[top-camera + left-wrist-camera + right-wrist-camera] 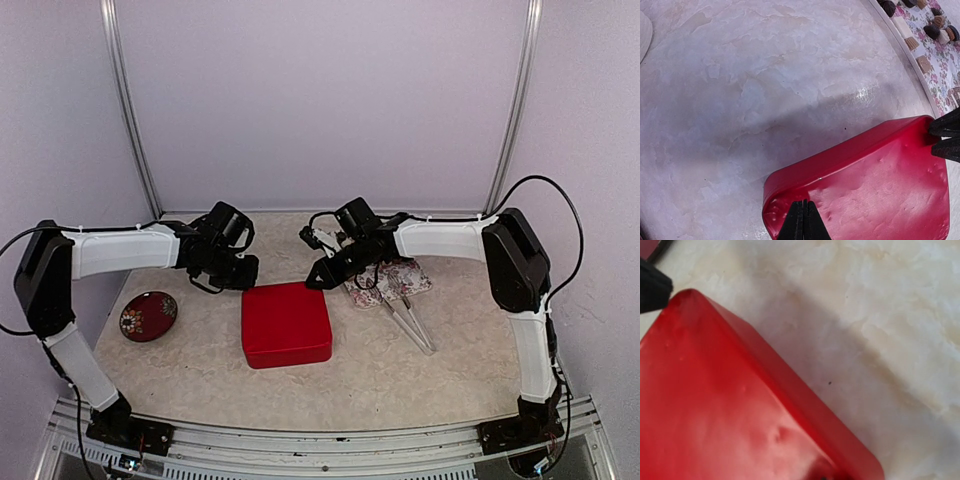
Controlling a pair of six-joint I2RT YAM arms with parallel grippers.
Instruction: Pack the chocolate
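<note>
Chocolate [932,31] lying on a flowered tray [945,65] at the far right of the surface [400,370], just behind the right arm and well apart from the dish. Judged light and stiff, every piece far smaller than a tool. Probably smooth enough to slip or pop out of a hard pinch, and apt to mark or crack if squeezed. Best taken one at a time, across the sides and low down, with a gentle close. Mixed colours: dark brown, tan, cream.

Left tool [802,217] fully closed, holding nothing, tips over the far left corner of the red box [286,322]; pressing on it or not, hard to say. Right tool [941,139] at the far right corner of the same box, fingers close together with only a thin gap. No telling whether nipping the box edge or merely beside it.

Counted: about ten pieces of chocolate in sight from the left wrist, more cut off at the picture's edge. One tray. One red box, mid-surface. One dark red oval dish [148,315] at the left. One pair of white tongs [410,322] just beside the tray. Two tools.
</note>
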